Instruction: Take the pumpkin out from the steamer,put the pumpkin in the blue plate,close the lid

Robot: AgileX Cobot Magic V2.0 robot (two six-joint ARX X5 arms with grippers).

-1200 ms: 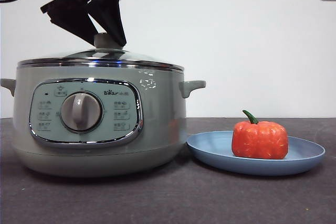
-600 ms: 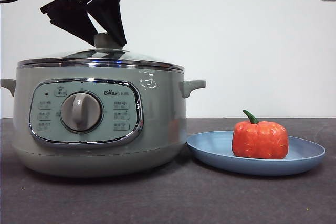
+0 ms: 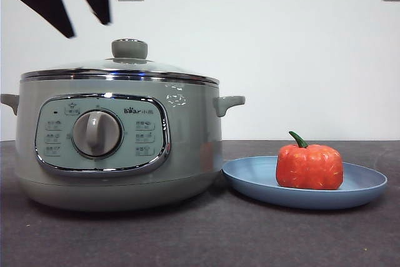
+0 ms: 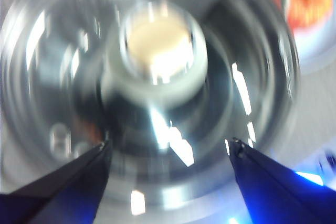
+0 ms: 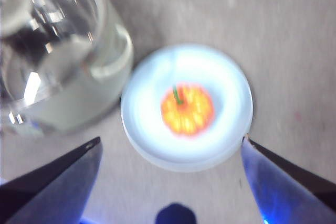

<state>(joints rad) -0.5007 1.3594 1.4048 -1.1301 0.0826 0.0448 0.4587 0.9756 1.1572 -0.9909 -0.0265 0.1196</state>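
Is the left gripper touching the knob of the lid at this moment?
Apart. In the front view the left gripper hangs above and to the side of the lid's knob, with bare wall between them. The left wrist view shows its jaws open, clear of the knob.

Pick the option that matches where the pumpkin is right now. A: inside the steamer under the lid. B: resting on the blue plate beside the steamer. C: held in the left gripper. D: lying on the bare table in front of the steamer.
B: the pumpkin sits on the blue plate next to the steamer, whose lid is on, and neither gripper holds anything.
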